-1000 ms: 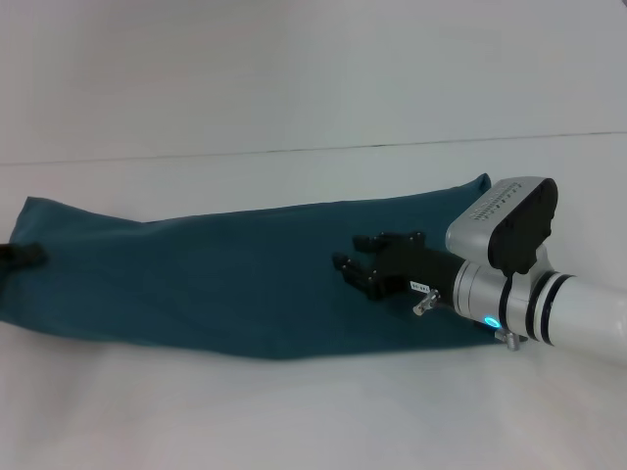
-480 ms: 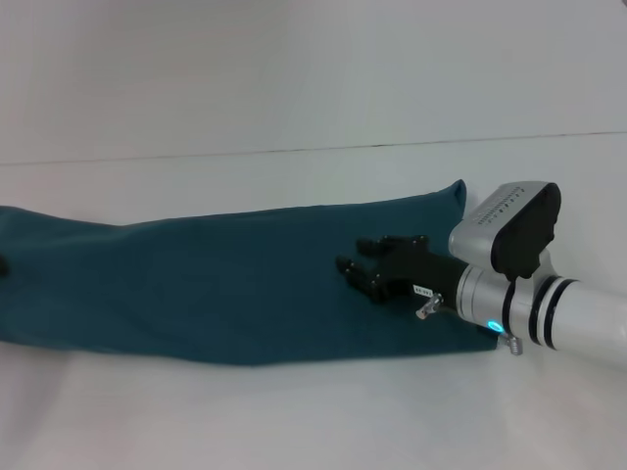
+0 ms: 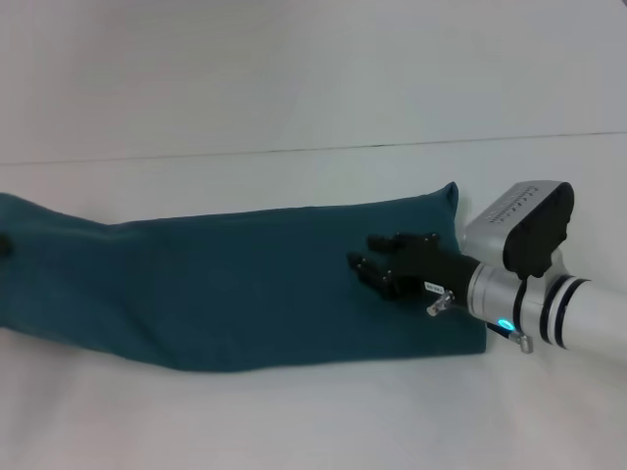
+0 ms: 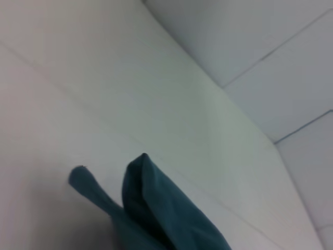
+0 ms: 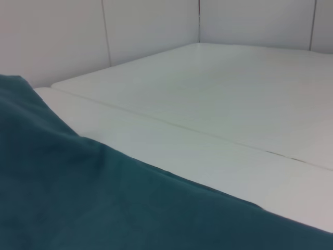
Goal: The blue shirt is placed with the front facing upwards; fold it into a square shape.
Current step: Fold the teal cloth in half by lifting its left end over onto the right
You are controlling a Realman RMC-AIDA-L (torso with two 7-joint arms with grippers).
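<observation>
lying across the white table as a long, narrow, folded band, the blue shirt stretching from the left edge of the head view to just short of the right arm's silver wrist, plain teal side up, no lettering showing. reaching in from the right, the right gripper resting over the shirt's right end, black fingers spread a little apart, pointing left along the cloth; nothing clamped between them as far as can be seen, though whether the tips are pressing on the fabric cannot be told. glowing on the right wrist ring, a small blue light. showing only as a dark sliver at the far left edge of the head view, what may be the left gripper, right at the shirt's left end; how wide it is standing, or whether it is gripping the cloth, cannot be told. appearing in the left wrist view, a bunched, folded corner of the shirt above the pale table. filling the lower part of the right wrist view, smooth teal fabric lying flat, with the table's seam line beyond it.
</observation>
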